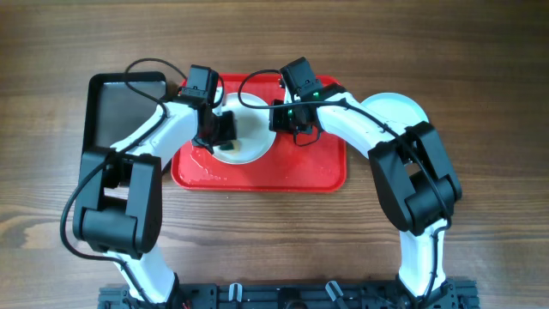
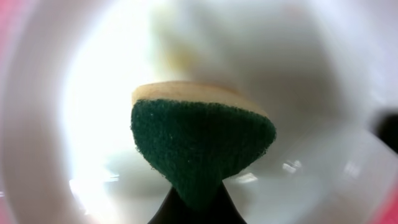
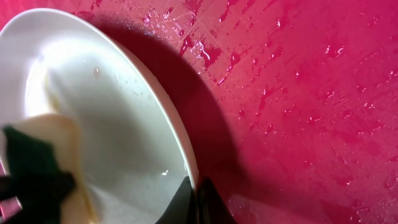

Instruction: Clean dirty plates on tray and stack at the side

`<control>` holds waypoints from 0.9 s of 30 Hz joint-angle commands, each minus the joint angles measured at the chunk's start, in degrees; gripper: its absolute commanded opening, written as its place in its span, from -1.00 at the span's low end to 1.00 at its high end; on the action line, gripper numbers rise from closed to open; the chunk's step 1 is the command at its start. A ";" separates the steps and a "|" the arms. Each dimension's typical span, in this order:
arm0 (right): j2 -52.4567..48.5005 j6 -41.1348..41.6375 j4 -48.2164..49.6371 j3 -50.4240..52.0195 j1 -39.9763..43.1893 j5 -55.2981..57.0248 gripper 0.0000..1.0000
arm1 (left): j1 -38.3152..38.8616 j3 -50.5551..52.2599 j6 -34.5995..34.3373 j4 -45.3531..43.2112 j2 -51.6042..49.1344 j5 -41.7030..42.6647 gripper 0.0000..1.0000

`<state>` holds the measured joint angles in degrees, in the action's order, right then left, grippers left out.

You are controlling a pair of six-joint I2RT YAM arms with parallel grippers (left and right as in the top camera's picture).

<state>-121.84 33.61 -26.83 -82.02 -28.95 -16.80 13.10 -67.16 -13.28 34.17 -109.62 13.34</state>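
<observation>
A cream-white plate [image 1: 249,137] lies on the wet red tray [image 1: 317,172]. My left gripper [image 1: 225,130] is shut on a sponge [image 2: 199,143], green scouring side and yellow side, pressed into the plate's bowl [image 2: 311,93]. My right gripper [image 1: 296,120] is shut on the plate's right rim [image 3: 186,149], pinching it between the fingers [image 3: 198,199]. The sponge also shows at the lower left of the right wrist view [image 3: 37,168]. Another pale plate [image 1: 399,107] lies on the table to the right of the tray, partly under my right arm.
A black rectangular tray [image 1: 111,112] sits to the left of the red tray, under my left arm. The red tray's floor [image 3: 311,93] is covered in water drops. The wooden table [image 1: 480,69] surrounds everything.
</observation>
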 commanded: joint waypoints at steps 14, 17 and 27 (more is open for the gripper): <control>-1.49 0.87 -0.50 -0.35 -0.13 1.46 -0.91 | 4.66 1.60 -2.67 -11.80 -1.09 -11.85 -0.92; -1.49 0.85 -0.66 -0.35 -0.13 1.49 -0.91 | 4.37 1.60 -5.51 -13.44 -1.79 -19.17 -0.92; -1.49 0.85 -0.66 -0.35 -0.13 1.46 -0.91 | 0.66 1.57 -10.29 -1.57 -4.15 -15.76 -0.92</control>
<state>-121.84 33.65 -27.00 -82.02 -28.95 -16.67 16.03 -67.13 -21.19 25.85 -110.80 -3.38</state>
